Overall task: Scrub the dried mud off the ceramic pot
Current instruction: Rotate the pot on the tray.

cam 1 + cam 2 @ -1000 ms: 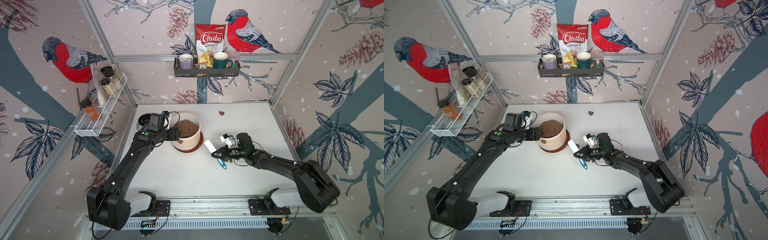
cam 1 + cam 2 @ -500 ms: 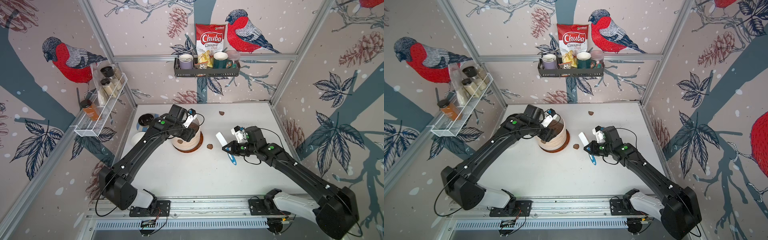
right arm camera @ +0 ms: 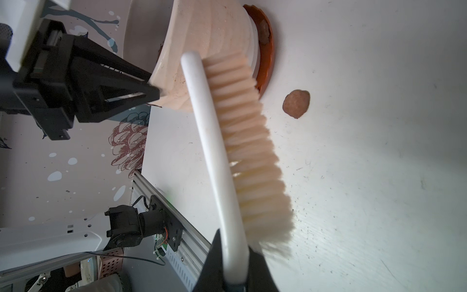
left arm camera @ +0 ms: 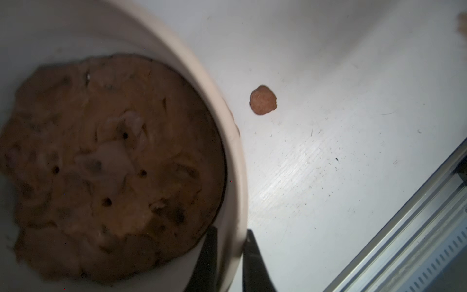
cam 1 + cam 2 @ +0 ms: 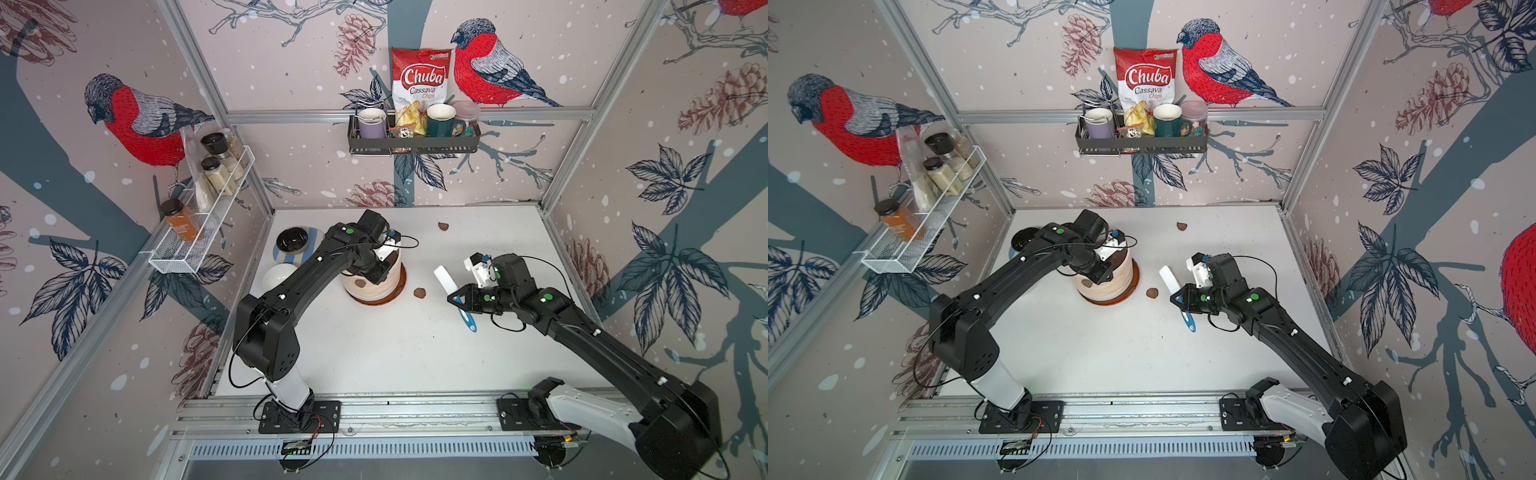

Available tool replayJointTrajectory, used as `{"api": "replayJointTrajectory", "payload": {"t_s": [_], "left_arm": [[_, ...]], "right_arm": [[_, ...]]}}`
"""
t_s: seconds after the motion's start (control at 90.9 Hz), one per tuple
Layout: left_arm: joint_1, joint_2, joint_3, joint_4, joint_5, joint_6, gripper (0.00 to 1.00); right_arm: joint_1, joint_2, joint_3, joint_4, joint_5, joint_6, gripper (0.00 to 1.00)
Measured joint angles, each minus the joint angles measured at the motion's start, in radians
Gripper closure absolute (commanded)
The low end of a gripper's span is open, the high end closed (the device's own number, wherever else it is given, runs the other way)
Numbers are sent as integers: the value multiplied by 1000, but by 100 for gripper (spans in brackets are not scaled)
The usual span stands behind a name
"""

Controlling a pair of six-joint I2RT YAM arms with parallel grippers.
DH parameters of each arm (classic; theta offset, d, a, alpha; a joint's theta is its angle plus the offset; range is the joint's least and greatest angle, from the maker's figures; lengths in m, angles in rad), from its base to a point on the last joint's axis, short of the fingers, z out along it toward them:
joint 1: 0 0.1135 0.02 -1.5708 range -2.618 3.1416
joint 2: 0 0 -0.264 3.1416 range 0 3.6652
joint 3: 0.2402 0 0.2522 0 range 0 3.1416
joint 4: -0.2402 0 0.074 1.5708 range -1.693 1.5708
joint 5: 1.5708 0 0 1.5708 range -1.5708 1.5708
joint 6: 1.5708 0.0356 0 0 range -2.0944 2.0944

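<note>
The ceramic pot (image 5: 374, 291) (image 5: 1113, 286), cream and ribbed, stands on a brown saucer (image 5: 379, 300) left of the table's middle. One patch of dried mud (image 5: 360, 283) (image 5: 1087, 283) sticks to its wall. A loose flake (image 5: 420, 293) (image 4: 263, 99) (image 3: 296, 103) lies beside the saucer, another (image 5: 443, 226) near the back wall. My left gripper (image 5: 376, 268) (image 4: 231, 233) is shut on the pot's rim (image 4: 227, 126), one finger inside and one outside. My right gripper (image 5: 457, 299) (image 3: 233, 242) is shut on a white brush (image 5: 444, 279) (image 3: 240, 141), bristles down, right of the pot and apart from it.
A black bowl (image 5: 292, 240) on a striped plate and a small white bowl (image 5: 279, 276) sit left of the pot. A wire rack (image 5: 199, 232) with jars hangs on the left wall, a black shelf (image 5: 413, 143) on the back wall. The metal rail (image 5: 374, 411) runs along the front.
My left gripper swung over the pot and closed on its rim. A mud flake now lies beside the saucer. The right gripper with the brush has pulled back to the right.
</note>
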Motion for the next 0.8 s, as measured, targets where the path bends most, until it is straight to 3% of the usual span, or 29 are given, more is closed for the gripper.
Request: {"api": "replayJointTrajectory", "payload": {"t_s": [0.407,0.803], "left_arm": [[-2,18,4,74,-79,-265,100],[-2,21,-30,221,-219,-803,100]], "right_arm": [[41,70,14,13,0,0,100],[163,173,109,15,-24,-30,100]]}}
